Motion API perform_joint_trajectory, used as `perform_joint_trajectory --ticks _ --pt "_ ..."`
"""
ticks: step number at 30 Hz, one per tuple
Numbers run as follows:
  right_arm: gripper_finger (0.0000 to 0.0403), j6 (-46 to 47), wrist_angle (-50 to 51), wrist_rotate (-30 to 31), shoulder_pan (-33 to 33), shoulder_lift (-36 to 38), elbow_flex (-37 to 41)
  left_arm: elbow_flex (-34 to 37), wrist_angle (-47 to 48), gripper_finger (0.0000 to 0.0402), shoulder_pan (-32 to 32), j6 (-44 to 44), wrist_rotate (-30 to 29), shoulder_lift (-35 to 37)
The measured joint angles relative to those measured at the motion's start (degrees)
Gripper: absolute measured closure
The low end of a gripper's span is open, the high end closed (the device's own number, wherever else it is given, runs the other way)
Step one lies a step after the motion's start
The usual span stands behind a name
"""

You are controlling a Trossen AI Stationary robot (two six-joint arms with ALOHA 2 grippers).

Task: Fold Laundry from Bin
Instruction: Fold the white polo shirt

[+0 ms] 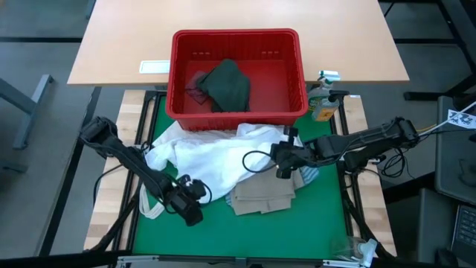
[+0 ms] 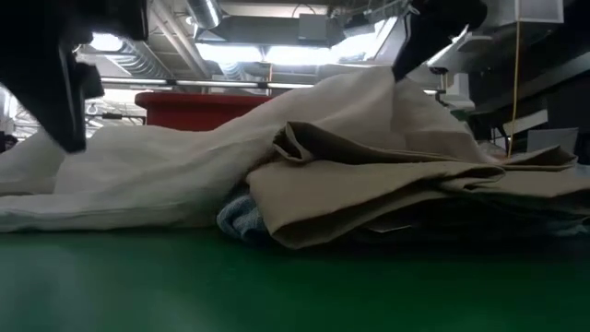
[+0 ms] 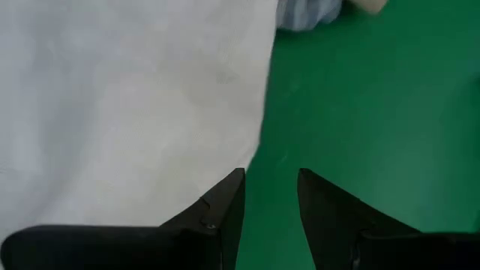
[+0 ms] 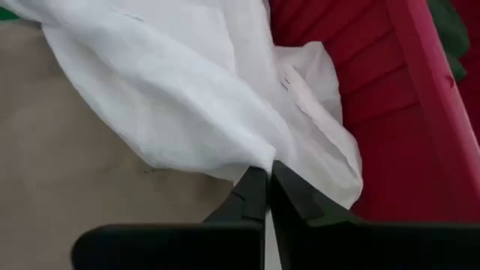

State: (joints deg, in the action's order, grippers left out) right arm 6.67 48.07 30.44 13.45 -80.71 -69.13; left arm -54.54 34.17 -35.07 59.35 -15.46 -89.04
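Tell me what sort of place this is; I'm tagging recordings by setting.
Probably a robotics lab or workshop: exposed ceiling ducts and lights, a green-matted work table, plain wooden desk behind.

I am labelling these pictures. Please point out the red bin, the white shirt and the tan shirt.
red bin (image 1: 236, 117): high view, on its near rim.
white shirt (image 1: 212, 160): high view, middle of the cloth.
tan shirt (image 1: 262, 195): high view, on its folded part.

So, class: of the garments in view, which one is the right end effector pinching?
The white shirt. The right end effector is shut on its edge, beside the bin; the tan shirt lies folded underneath, and the dark top sits in the bin.
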Motion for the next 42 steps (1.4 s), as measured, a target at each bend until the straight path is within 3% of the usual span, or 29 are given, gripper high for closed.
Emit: perform_joint_trajectory --ticks 8,16,26,34,38,42 --pt "0.0393 -1.1 0.1 0.0 0.0 0.0 -0.6 0.0 0.0 0.0231 0.2 -0.4 0.0 -4.7" --pt "0.0392 -1.1 0.1 -1.0 0.0 0.0 -0.6 0.0 0.3 0.0188 0.2 -7.5 -1.8 -5.5" --pt "0.0391 -1.1 0.1 -1.1 0.0 0.0 -0.6 0.0 1.6 0.019 0.2 -7.6 -3.0 -5.7" --pt "0.0391 -1.6 0.1 -1.2 0.0 0.0 -0.6 -0.1 1.1 0.0191 0.0 -7.3 -0.5 -11.3" --pt "0.0391 -1.7 0.2 -3.8 0.0 0.0 -0.6 -0.2 1.1 0.0197 0.1 -4.6 -0.4 -12.6" --pt "0.0391 -2.3 1.3 -10.1 0.0 0.0 -0.6 -0.2 1.0 0.0241 0.1 -3.1 0.0 -11.6"
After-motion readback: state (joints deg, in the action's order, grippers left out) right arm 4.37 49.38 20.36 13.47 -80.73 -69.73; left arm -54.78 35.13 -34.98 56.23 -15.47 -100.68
